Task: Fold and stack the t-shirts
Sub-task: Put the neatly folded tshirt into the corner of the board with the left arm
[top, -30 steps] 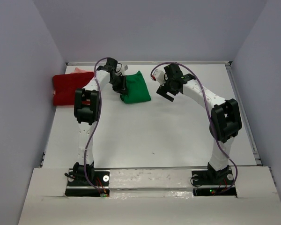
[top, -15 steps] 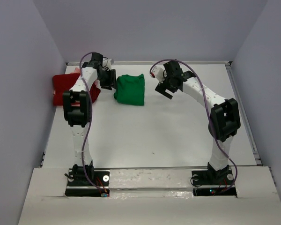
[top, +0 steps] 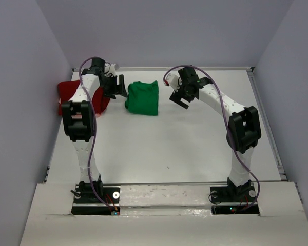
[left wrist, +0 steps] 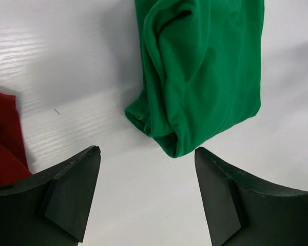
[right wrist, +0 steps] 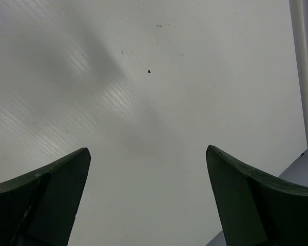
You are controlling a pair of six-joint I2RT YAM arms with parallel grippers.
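1. Reaching for the green shirt point(left wrist: 200, 77) carelessly could undo its fold. It lies bunched at the far middle of the table point(top: 159, 148), with its loose rolled end nearest the left pincer point(left wrist: 146, 151), whose jaws stand apart and hold nothing. A pinch that catches only the top layer would likely peel the bundle open on lifting.
2. Dragging rather than lifting is a second risk. The red shirt point(top: 66, 92) lies at the far left with bare table between it and the green one. Sliding green across could ruck up both, and the stack would sit crooked.
3. Sweeping low could snag cloth. From above, the left arm crosses over the red shirt's near edge, so a turn of the wrist might catch and pull it.
4. Closing in together could make the arms clash. The right pincer point(right wrist: 147, 148), wide apart and empty, hovers over bare table just right of the green shirt, and two pulls on one soft bundle would stretch it out.
5. Stacking order cannot be fully judged, since only an edge of pink shows from under the red shirt.
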